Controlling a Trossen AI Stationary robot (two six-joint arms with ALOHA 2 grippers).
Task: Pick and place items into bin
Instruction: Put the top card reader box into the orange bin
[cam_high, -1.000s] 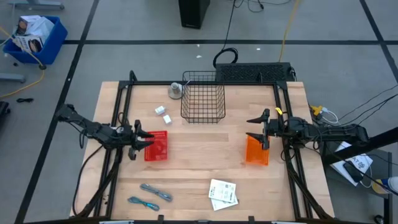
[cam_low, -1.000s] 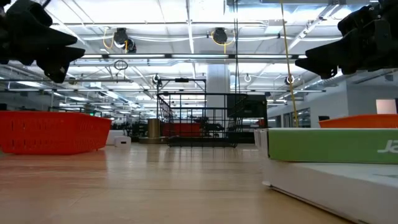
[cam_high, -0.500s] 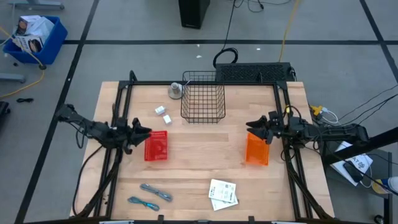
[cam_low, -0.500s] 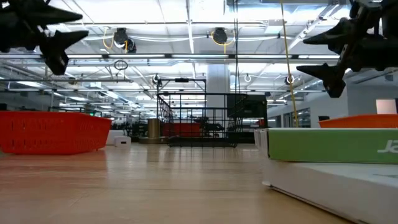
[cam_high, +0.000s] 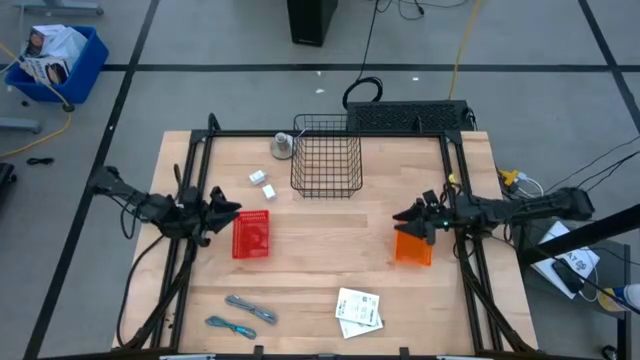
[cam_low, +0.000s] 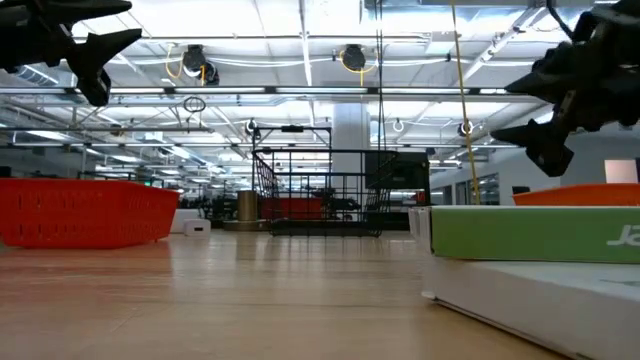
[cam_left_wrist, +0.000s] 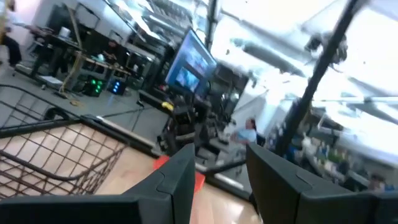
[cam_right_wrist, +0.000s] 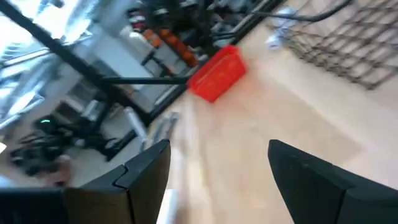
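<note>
- My left gripper (cam_high: 226, 211) hangs over the left side of the table (cam_high: 320, 270), just left of the red bin (cam_high: 251, 234); its fingers (cam_left_wrist: 177, 180) stand partly apart and hold nothing.
- My right gripper (cam_high: 408, 219) hangs at the right side, its tips over the upper left corner of the orange bin (cam_high: 413, 247); its fingers (cam_right_wrist: 146, 171) are spread wide and empty.
- In the low view both grippers sit high in the frame's upper corners, clear of the table top.
- The black wire basket (cam_high: 326, 155) stands at the upper middle of the table, with a grey round object (cam_high: 283, 146) just left of it.
- Two tiny white blocks (cam_high: 263, 183) lie below and left of the basket, above the red bin.
- The grey strip (cam_high: 251, 308) lies at the lower left of the table, and the teal-blue cord (cam_high: 230, 325) just below it.
- The white printed paper packets (cam_high: 359, 311) lie at the lower middle, below and left of the orange bin.
- None of these items touches either gripper.
</note>
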